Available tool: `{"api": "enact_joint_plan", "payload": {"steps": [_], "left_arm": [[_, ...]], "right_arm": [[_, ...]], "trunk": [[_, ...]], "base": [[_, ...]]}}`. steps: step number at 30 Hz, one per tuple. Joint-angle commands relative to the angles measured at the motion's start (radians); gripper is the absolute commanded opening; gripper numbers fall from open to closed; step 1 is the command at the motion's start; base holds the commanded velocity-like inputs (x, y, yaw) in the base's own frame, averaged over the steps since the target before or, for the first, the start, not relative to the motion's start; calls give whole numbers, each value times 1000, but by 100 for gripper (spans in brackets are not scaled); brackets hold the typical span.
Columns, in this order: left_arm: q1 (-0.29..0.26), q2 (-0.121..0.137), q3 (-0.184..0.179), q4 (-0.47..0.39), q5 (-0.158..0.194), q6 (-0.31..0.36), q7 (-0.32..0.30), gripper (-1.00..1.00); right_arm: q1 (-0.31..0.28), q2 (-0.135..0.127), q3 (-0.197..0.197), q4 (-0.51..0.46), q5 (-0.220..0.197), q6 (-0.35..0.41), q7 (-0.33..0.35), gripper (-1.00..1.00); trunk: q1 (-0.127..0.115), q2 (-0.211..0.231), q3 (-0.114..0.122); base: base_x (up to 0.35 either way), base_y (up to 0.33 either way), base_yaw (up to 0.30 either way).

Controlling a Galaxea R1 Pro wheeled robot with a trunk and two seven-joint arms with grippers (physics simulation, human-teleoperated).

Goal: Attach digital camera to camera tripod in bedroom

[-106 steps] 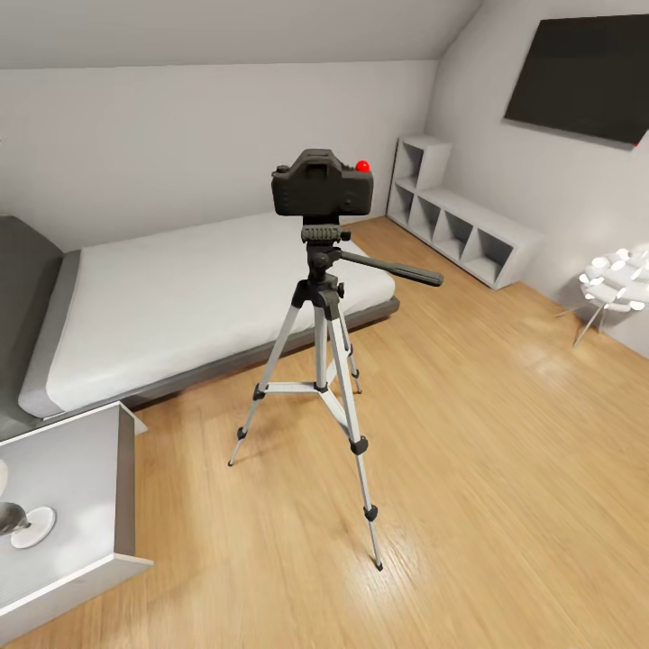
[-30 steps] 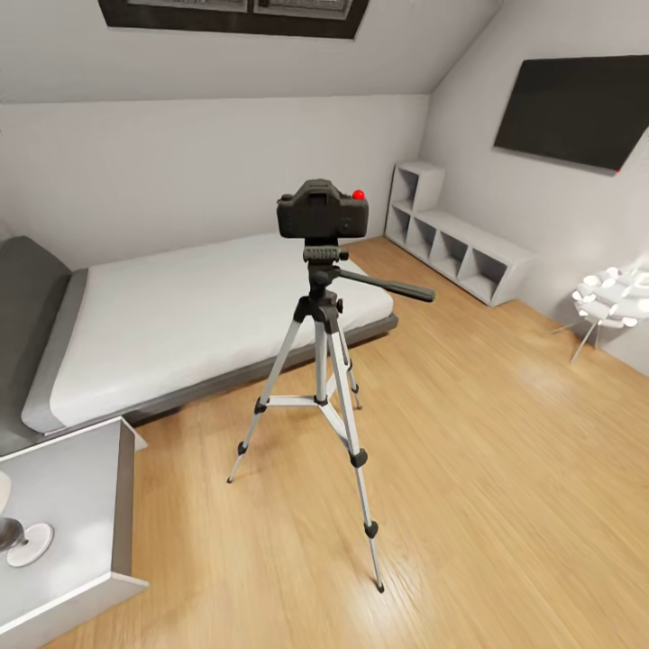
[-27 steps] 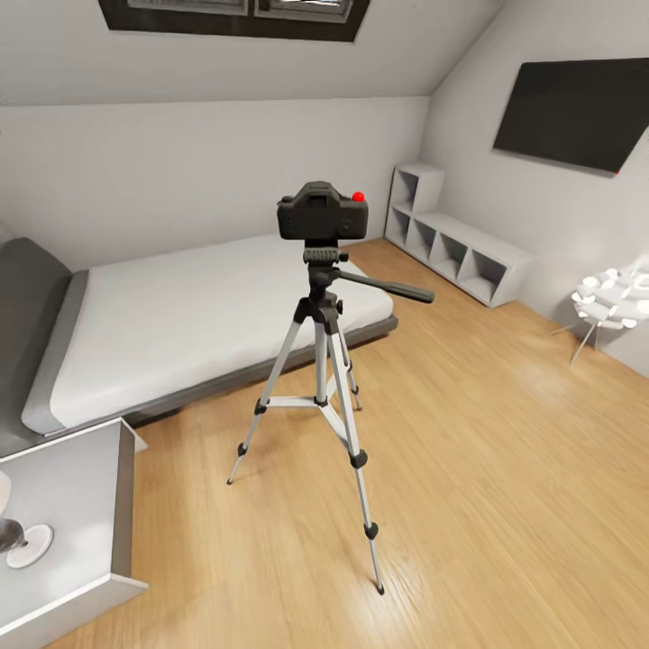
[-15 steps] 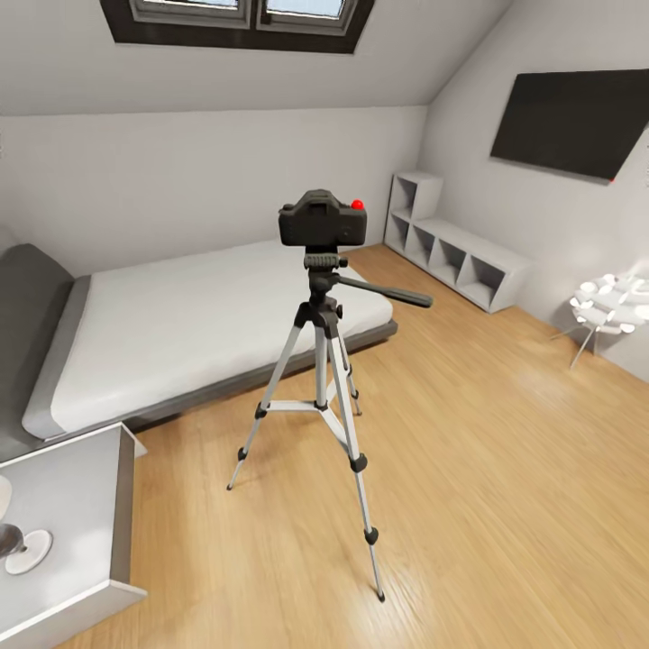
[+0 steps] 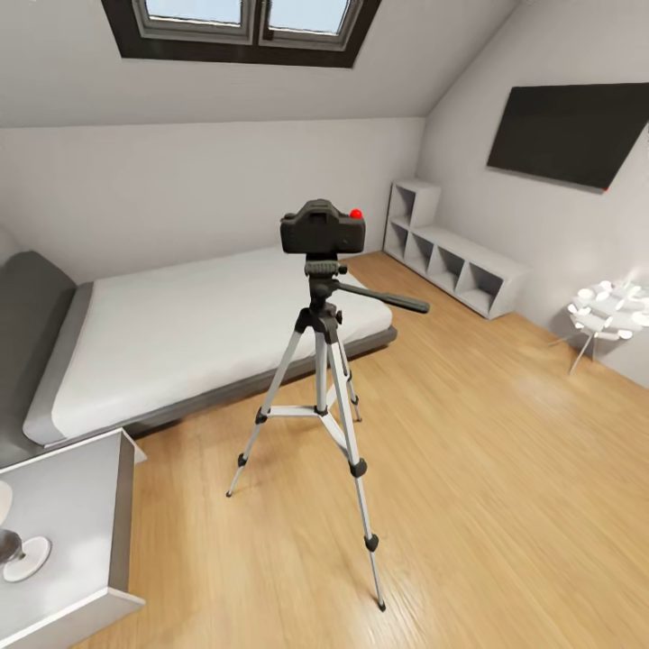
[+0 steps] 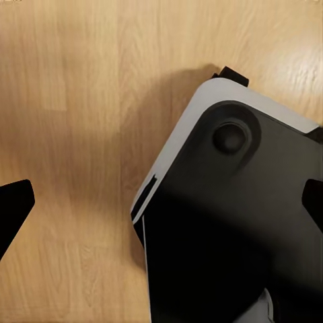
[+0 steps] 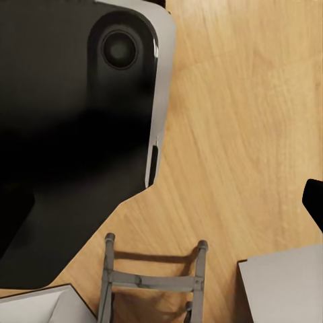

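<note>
I see a low grey-framed bed [image 5: 180, 342] with a white mattress against the far wall, a skylight [image 5: 243, 27] above it, white cube shelves [image 5: 451, 261] beneath a dark wall panel [image 5: 568, 135], a white chair [image 5: 608, 311], and a grey bedside cabinet [image 5: 63, 532].

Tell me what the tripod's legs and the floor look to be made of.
The camera tripod legs look like silver metal tubing, likely aluminium: a pale satin sheen, with black, probably plastic, joints and feet. The floor looks like light wood boards or laminate: plank seams, grain lines and a soft gloss show. As a render, both are only apparent.
</note>
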State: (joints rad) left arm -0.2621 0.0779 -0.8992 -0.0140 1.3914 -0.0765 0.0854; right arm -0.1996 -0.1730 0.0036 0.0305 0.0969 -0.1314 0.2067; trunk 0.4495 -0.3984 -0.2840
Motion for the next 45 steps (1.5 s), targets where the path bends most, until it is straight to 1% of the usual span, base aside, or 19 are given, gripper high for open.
{"api": "enact_joint_plan", "payload": {"steps": [1,45], "left_arm": [[0,1,-8,-1,6,-2,5,100],[0,0,-8,-1,6,-2,5,100]], "right_arm": [[-1,0,0,3,10,-7,0,100],[-1,-2,-1,3,10,-7,-1,100]], "trunk": [[1,-2,0],[1,-2,71]], "base": [[0,0,0],[0,0,0]]}}
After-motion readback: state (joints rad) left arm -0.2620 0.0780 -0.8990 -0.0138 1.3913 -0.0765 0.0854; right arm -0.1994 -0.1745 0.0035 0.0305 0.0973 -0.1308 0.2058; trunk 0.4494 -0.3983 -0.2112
